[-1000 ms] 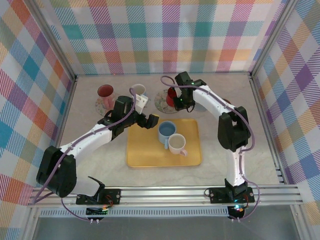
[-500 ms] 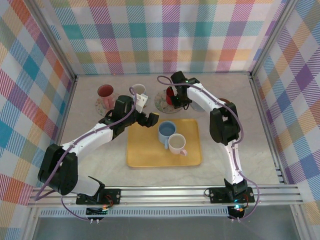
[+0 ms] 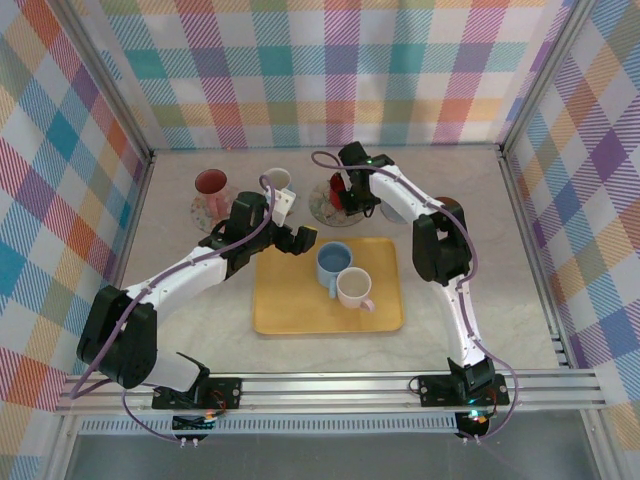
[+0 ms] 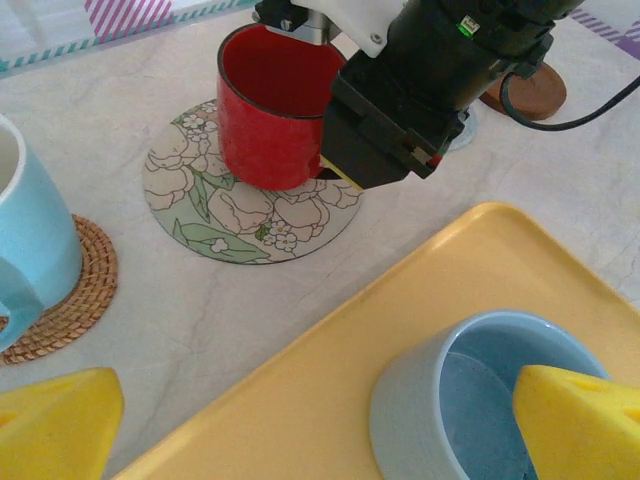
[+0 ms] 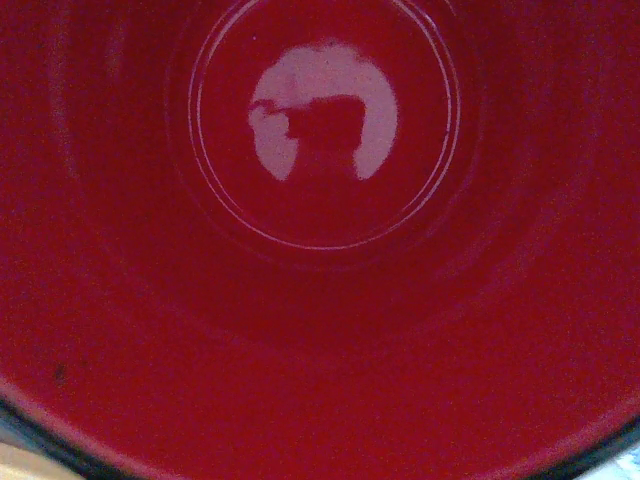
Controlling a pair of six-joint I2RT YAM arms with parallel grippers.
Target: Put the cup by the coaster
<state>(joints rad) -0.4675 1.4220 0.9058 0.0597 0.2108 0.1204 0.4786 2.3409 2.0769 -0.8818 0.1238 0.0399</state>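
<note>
The red cup (image 4: 268,115) stands upright on the round floral coaster (image 4: 215,215), its base seemingly on the coaster. My right gripper (image 4: 335,150) is shut on the cup's wall at the side nearer the tray. From above, the right gripper (image 3: 345,190) sits over the red cup (image 3: 334,190) on the floral coaster (image 3: 320,208). The right wrist view looks straight down into the red cup (image 5: 320,260). My left gripper (image 3: 300,240) hangs open over the tray's far left corner, and its yellow fingertips (image 4: 50,425) hold nothing.
A yellow tray (image 3: 290,310) holds a blue cup (image 3: 333,261) and a cream cup (image 3: 354,288). A pale blue cup (image 4: 30,250) rests on a woven coaster (image 4: 70,300). A dark pink cup (image 3: 211,184) stands far left. A brown coaster (image 4: 528,92) lies to the right of the right gripper.
The right gripper and the red cup have shifted slightly left over the floral coaster, and the right arm's elbow has swung left. The left arm has stayed still.
</note>
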